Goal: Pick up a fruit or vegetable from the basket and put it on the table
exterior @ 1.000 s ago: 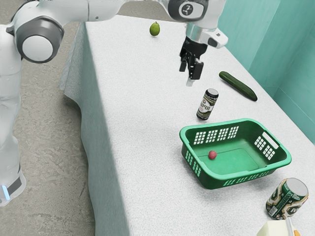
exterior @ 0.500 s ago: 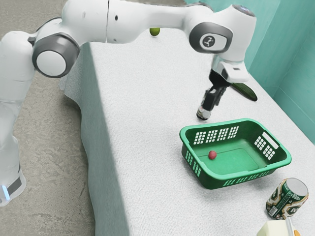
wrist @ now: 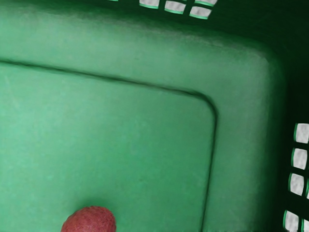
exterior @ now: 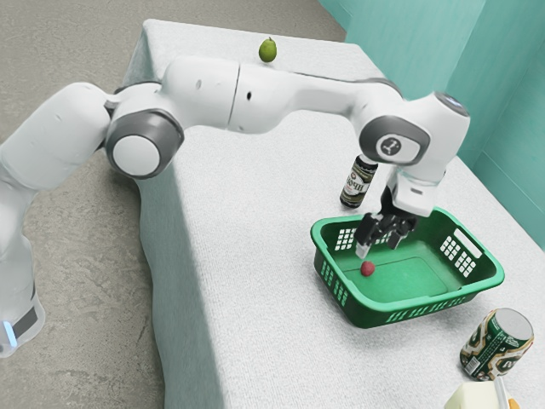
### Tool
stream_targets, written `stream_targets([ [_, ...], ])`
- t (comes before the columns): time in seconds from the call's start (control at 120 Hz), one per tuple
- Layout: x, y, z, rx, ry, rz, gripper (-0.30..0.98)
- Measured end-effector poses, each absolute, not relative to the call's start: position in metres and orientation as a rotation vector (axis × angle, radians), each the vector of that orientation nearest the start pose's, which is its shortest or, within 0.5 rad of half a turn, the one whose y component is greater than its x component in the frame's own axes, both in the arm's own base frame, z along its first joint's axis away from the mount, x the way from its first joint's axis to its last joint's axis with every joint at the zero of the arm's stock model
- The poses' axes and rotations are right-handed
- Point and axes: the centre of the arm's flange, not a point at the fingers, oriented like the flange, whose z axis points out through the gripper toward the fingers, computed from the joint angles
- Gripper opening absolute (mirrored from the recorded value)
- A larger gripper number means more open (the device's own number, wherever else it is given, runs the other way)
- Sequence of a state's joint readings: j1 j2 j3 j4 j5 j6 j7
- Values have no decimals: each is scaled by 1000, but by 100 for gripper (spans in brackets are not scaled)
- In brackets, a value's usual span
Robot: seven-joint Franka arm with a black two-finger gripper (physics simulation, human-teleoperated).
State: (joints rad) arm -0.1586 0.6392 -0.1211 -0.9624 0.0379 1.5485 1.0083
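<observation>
1. Since the earlier frame, the hand [exterior: 414, 196] has moved from above the bottle [exterior: 358, 189] to over the basket [exterior: 426, 297].
2. Jaws stand open, clearly parted, near the red fruit [exterior: 367, 268].
3. That fruit lies inside the basket, towards nine o'clock in the exterior view; the basket rests on the surface [exterior: 255, 256].
4. Jaws point towards seven o'clock there.

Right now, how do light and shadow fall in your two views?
Exterior view: soft, even light, the tablecloth bright on top, duller down its hanging side; wrist view: the basket's floor softly lit, its walls deeply shaded, a faint shadow beside the red fruit.
</observation>
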Motion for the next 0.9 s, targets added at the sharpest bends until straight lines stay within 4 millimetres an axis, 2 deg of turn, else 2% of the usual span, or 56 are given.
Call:
stream_targets([
  [0.233,712,-153,482,-2514,1981,75,68],
  [0.533,721,-149,453,-2460,2073,105,68],
  [0.9,727,-147,432,-2415,2136,112,68],
])
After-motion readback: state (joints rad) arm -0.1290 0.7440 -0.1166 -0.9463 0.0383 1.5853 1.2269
